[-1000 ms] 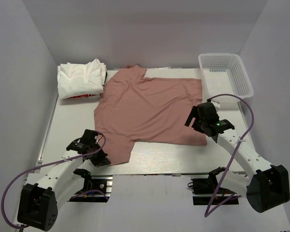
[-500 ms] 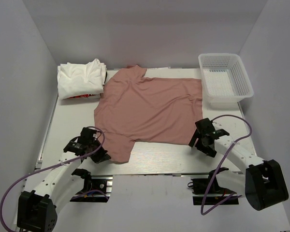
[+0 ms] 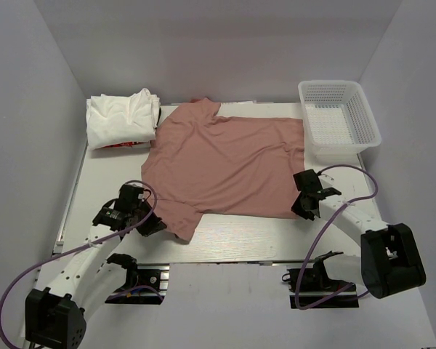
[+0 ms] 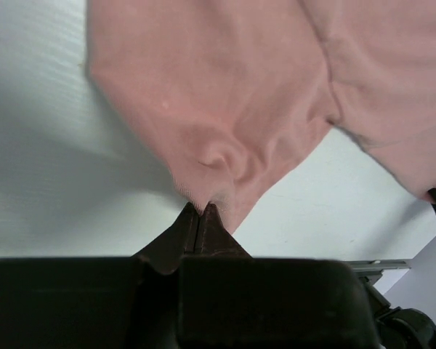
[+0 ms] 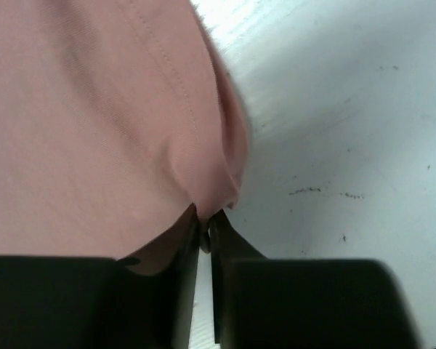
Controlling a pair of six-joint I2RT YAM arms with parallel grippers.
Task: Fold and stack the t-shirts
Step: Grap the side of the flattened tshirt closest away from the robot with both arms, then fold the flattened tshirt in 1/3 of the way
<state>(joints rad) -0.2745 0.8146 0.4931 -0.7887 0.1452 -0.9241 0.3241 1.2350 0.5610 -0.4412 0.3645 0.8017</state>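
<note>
**Both arms pinch the near edge of the pink t-shirt (image 3: 225,163)**

The pink t-shirt lies spread flat across the middle of the table (image 3: 232,238) in the top view, plain side up. Its collar points to the upper left and its hem to the right.

The left gripper (image 3: 154,224) sits at the lower left of the cloth, at the sleeve that reaches toward the bottom of the frame. In the left wrist view its fingertips (image 4: 191,225) are pressed together on the sleeve's edge. The fabric puckers into a small fold just above them.

The right gripper (image 3: 303,207) sits at the shirt's lower right corner. In the right wrist view its fingers (image 5: 187,247) stand almost together, with only a thin slit between them. The hemmed corner seems to be caught at their tips, though the cloth there is blurred.

A stack of folded white t-shirts (image 3: 120,120) rests in the upper left corner of the table, just beside the pink shirt's collar end. A strip of red shows under the stack's near edge. A white mesh basket (image 3: 339,120) stands at the upper right, close to the shirt's hem
</note>
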